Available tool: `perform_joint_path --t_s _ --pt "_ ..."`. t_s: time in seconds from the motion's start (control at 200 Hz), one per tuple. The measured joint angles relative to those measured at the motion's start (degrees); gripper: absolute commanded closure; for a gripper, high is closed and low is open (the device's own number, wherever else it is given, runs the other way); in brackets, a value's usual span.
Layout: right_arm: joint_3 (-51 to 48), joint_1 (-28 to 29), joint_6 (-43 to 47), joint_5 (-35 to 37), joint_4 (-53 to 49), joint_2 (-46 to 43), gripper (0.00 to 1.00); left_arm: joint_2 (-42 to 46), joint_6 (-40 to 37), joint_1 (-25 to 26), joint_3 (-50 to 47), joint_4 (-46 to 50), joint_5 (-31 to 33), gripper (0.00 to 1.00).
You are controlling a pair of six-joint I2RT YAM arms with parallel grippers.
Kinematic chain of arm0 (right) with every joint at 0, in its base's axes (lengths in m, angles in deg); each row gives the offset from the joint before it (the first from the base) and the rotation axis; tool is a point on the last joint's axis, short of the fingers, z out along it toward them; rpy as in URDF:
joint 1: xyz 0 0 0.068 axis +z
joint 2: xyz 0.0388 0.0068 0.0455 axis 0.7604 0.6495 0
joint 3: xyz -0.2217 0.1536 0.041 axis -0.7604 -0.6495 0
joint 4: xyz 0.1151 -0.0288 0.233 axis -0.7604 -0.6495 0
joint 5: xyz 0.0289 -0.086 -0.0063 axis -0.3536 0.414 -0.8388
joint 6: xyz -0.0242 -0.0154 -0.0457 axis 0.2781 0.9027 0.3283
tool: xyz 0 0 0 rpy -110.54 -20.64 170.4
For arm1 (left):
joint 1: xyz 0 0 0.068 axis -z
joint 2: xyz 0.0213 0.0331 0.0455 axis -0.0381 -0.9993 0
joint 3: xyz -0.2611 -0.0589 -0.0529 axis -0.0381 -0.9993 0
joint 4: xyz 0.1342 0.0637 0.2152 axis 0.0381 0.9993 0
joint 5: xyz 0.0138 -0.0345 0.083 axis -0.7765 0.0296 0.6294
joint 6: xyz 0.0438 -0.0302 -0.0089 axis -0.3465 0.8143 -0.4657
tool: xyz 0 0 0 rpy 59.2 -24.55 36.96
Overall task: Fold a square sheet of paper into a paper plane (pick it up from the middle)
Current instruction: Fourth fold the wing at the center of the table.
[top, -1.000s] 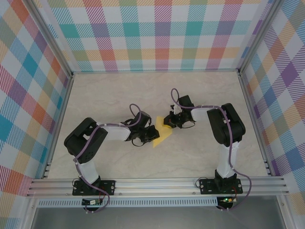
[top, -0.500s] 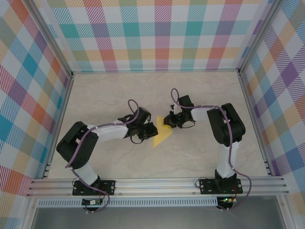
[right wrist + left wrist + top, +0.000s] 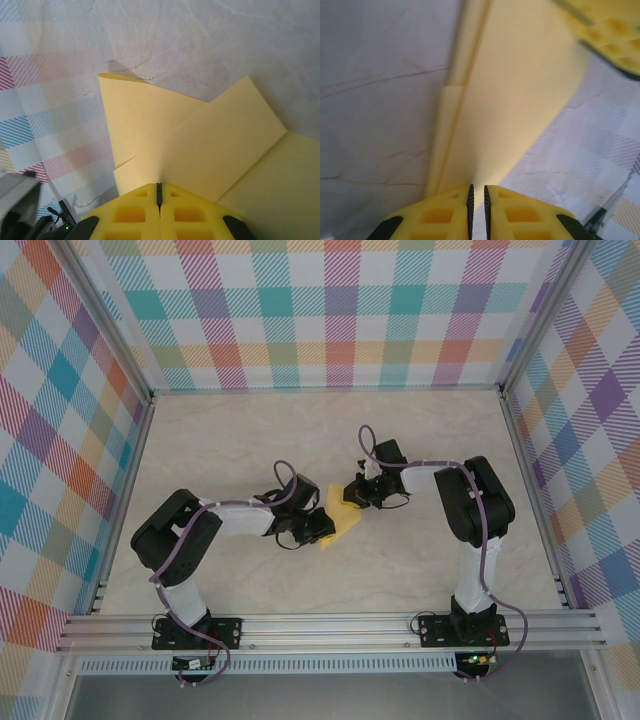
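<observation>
Just one yellow sheet (image 3: 344, 524) between left gripper (image 3: 477, 196) and right gripper (image 3: 159, 192)

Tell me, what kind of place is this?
Probably a robot lab workcell, not a home: two arms bolted to an aluminium rail, a marble-look table boxed in by plaid walls, holding yellow paper.

pale marbled table (image 3: 400, 570), bright plaid walls (image 3: 330, 310), metal rail (image 3: 330, 630) along front.
</observation>
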Motion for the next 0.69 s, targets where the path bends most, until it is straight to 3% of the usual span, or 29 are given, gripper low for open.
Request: perform_joint_path --t_s 0.34,0.695 --pt "0.0 0.0 0.22 0.07 0.02 0.0 0.97 3.17 0.42 -0.04 -5.99 -5.31 0.5 0.87" --pt "0.0 0.0 0.39 0.09 -0.02 0.0 0.97 7.43 -0.74 0.04 -7.72 0.11 1.9 0.87"
